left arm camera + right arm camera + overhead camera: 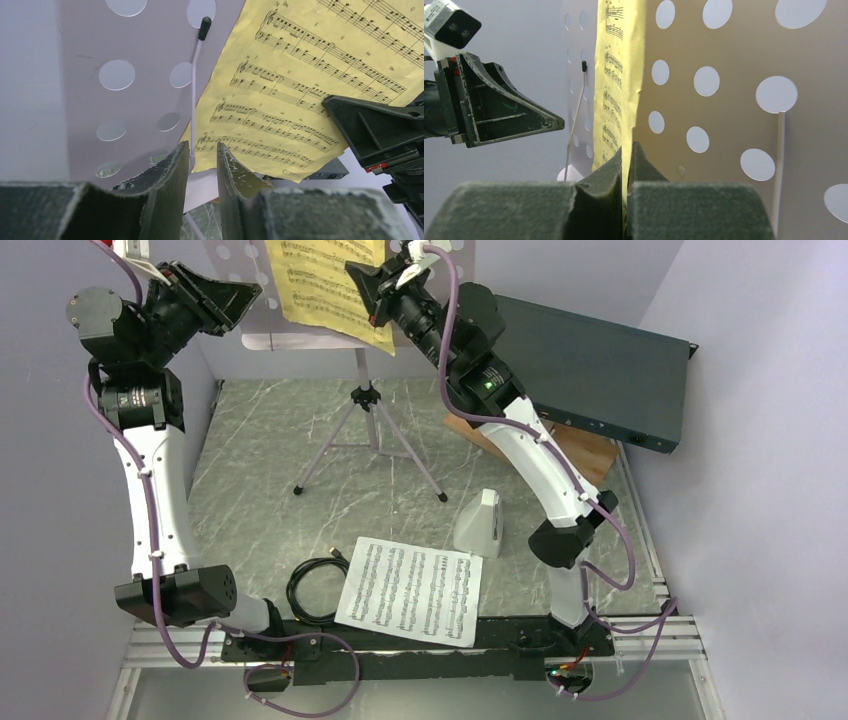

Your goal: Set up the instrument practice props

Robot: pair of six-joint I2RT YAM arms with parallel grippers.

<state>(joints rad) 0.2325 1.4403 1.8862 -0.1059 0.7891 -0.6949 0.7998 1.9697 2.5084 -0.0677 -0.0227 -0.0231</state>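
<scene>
Grey marbled table (pixel 260 440) carries everything, with a dark-green box (pixel 590 370) propped behind the right arm. The stand (pixel 366 398) is upright on its tripod, its pierced desk raised between the two hands. The yellow page (pixel 325 285) lies against that desk, tilted, its lower corner hanging past the ledge.

The right hand (pixel 626 160) is clamped on the page's right edge, fingers together with the paper pinched between them. The left hand (pixel 202 150) is at the desk's other side, just left of the page. Its fingers stand narrowly apart with the stand's thin wire clip (pixel 195 90) running up between them. Whether they touch the wire cannot be told.

Well below both hands, near the arm bases, the white page (pixel 410 590) lies flat on the table. The metronome (pixel 480 523) stands just beyond it, under the right forearm. A cable (pixel 312 590) lies coiled beside the white page.

By the look of it, the stand is set. The yellow page probably needs straightening and clipping. The white page and metronome await placing.
</scene>
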